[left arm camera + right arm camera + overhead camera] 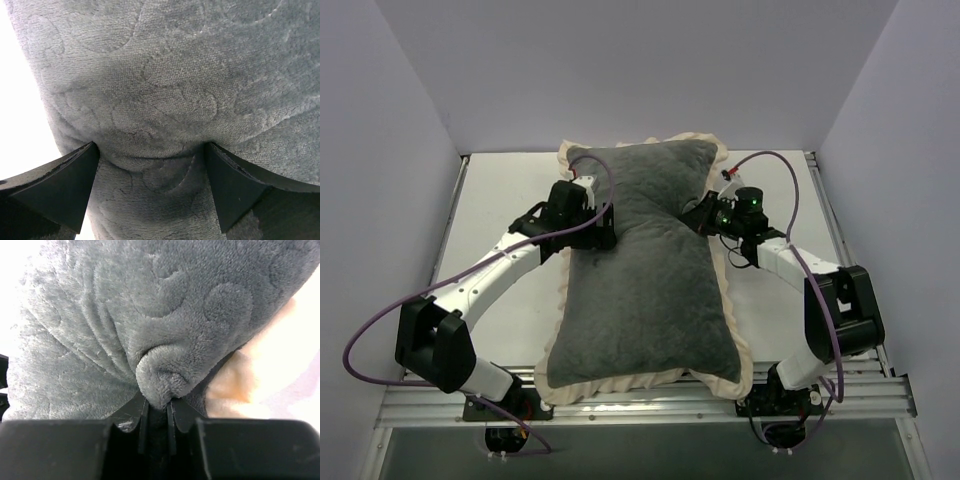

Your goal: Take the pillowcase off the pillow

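**A:** What lies nearest?

**B:** The near frill [650, 385] of the pillowcase [645, 290], at the front edge of the table [500, 200]. The pillowcase lies grey face up, running lengthwise away from the arms, plump and full. The pillow is hidden inside it.

**A:** And the right gripper?

**B:** The right gripper [157, 402] is at the pillowcase's right edge, past the middle. Its jaws are closed almost together on a small fold of grey fabric. The fold bulges out just above the fingertips. Cream frill shows beside it on the right.

**A:** The left one?

**B:** The left gripper [150, 148] is opposite, at the left edge. Its jaws stand wide apart, and the fingers [70, 185] press against the grey face with a swell of fabric between them. They are not clamped on it.

**A:** What shape is the pillowcase there?

**B:** Waisted. It narrows between the two grippers.

**A:** And farther back?

**B:** The far end widens again, and its frill reaches the table's far edge.
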Motion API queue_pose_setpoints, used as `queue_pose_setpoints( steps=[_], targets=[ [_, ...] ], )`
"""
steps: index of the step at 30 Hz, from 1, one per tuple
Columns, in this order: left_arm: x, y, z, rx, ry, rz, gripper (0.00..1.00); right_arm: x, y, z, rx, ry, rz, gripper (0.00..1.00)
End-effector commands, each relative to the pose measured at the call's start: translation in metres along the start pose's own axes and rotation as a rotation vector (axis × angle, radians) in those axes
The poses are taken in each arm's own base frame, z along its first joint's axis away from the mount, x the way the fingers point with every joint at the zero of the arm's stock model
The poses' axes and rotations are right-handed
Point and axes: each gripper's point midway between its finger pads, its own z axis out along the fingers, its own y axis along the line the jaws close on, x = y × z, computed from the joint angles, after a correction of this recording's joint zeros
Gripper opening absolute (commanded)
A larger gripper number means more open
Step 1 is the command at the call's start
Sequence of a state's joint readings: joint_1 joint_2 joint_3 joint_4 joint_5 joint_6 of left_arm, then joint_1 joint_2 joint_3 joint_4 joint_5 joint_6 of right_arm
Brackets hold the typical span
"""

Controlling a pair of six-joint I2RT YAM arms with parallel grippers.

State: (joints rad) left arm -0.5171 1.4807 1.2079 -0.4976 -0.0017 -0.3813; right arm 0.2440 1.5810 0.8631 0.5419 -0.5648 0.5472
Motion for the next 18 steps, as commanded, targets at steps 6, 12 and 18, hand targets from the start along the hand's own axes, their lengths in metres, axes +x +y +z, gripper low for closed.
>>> queue_pose_setpoints(
  steps=[6, 12, 18],
  targets=[
    [-0.014, -0.011, -0.018, 0.052, -0.047, 0.005, 0.94, -0.046, 0.062, -0.037, 0.005, -0.036, -0.152, 0.00],
    [-0.049, -0.007, -0.062, 0.051, -0.253, 0.006, 0.94, -0.109, 0.081, -0.080, 0.148, -0.173, -0.262, 0.00],
    [-0.080, 0.023, -0.120, -0.037, -0.532, -0.048, 0.94, -0.180, 0.105, -0.135, 0.311, -0.325, -0.398, 0.00]
  ],
)
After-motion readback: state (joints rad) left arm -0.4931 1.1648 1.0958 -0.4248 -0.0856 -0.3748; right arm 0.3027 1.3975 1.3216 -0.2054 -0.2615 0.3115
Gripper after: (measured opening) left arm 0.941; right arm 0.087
